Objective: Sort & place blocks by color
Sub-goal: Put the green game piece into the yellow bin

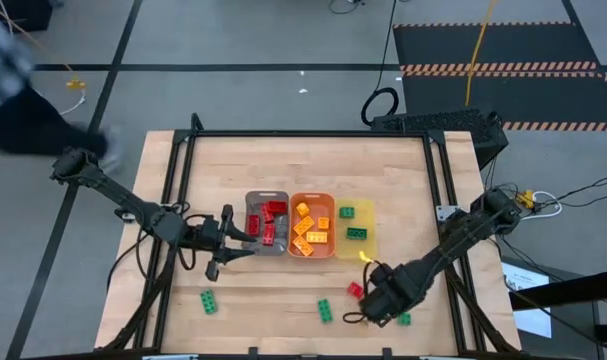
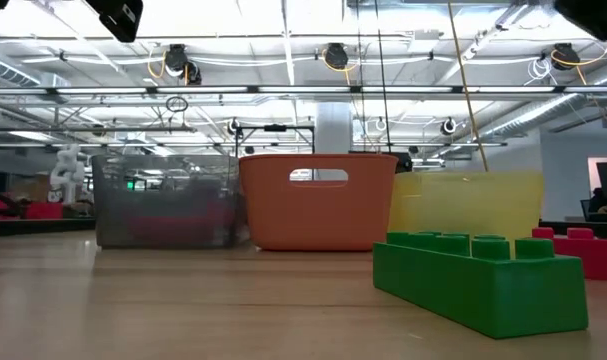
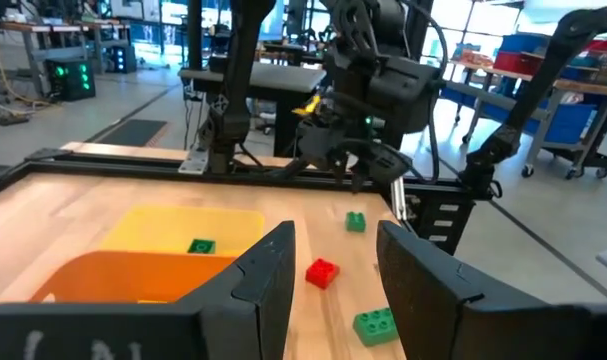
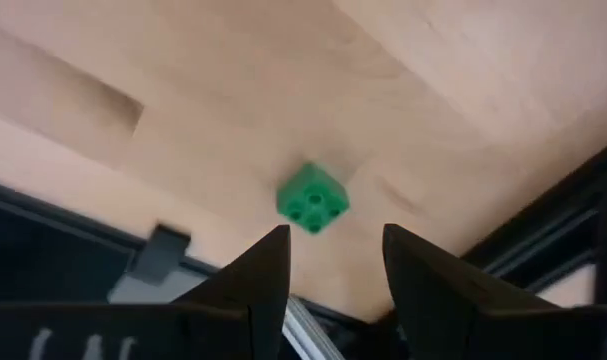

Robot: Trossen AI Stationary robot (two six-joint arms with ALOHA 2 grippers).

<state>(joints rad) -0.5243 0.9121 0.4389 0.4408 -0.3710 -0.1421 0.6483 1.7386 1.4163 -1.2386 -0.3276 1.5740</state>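
Three trays stand side by side mid-table: grey tray (image 1: 267, 223) with red blocks (image 1: 273, 212), orange tray (image 1: 311, 225) with orange blocks (image 1: 309, 231), yellow tray (image 1: 355, 225) with green blocks (image 1: 356, 233). Loose on the wood lie a red block (image 1: 354, 290) and green blocks (image 1: 325, 311), (image 1: 209, 301), (image 1: 404, 319). My right gripper (image 4: 333, 265) is open and hovers above the small green block (image 4: 313, 198) near the table's near right edge, not touching it. My left gripper (image 3: 333, 285) is open beside the grey tray's left side and holds nothing.
The black table frame (image 1: 448, 190) runs around the wood. The near edge lies close under my right gripper (image 1: 383, 308). In the low view a green block (image 2: 478, 280) and a red block (image 2: 583, 250) lie in front of the trays. A person's dark shape (image 1: 23, 110) is beyond the table's far left corner.
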